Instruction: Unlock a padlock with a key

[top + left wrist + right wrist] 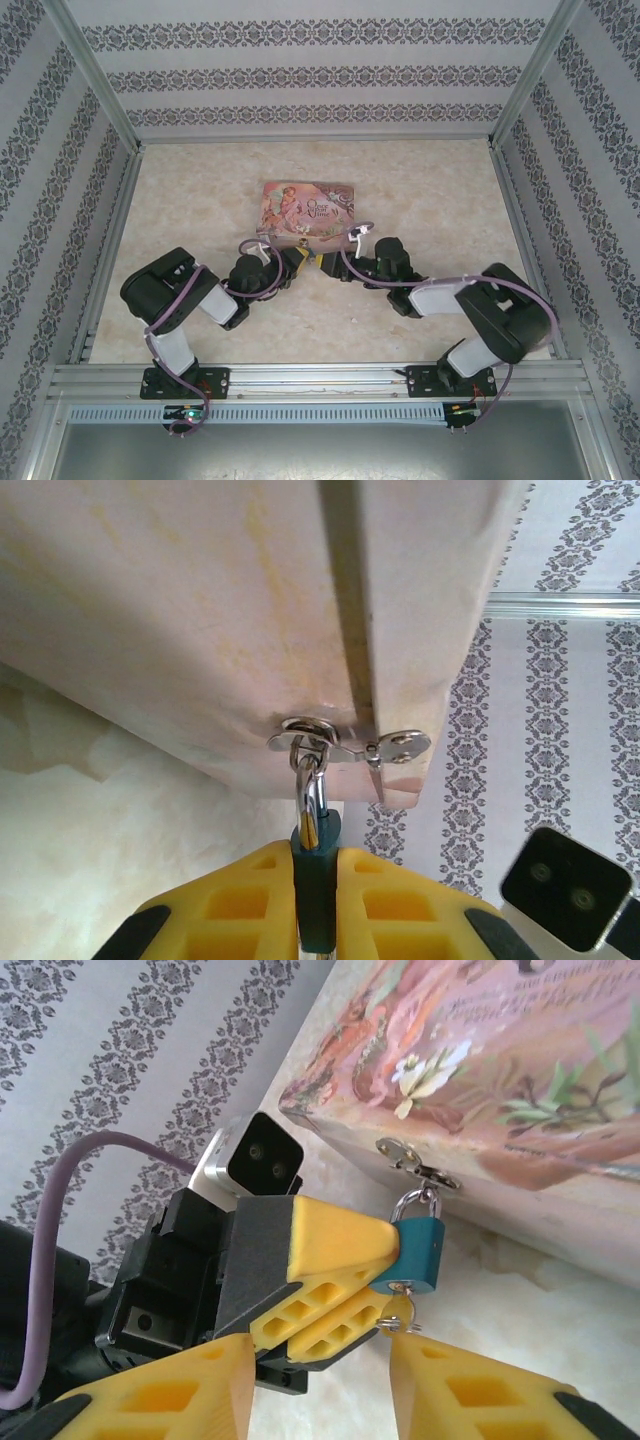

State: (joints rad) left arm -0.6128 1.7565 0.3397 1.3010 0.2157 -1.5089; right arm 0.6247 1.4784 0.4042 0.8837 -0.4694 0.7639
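The pink box [305,207] lies flat on the table [200,200], and both arms reach to its near side, the one that faces the arm bases; the left gripper [298,262] and the right gripper [328,262] meet just in front of the middle of this side. On this near side of the box there is a small silver hasp [350,742], and the padlock [316,900] hangs from it; its thin shackle [312,792] passes through the ring of the hasp, and the teal body is just below the edge of the box, close to the box wall. In the left wrist view the left gripper [316,858] is closed on the padlock; the two yellow fingers [230,910] press the teal body from both sides, and only a narrow strip of it shows between them. The right wrist view shows the same grip from the side; the left gripper [388,1262] clamps the padlock [420,1248] under the hasp [415,1165], with the shackle [422,1200] upright. The right gripper [320,1392] is just beside the padlock, on the side away from the box; its jaws stand apart and I see nothing between them. A small wire ring [400,1322] is at the bottom of the padlock, just above the gap of these jaws; whether a key sits in the lock there, I cannot tell.
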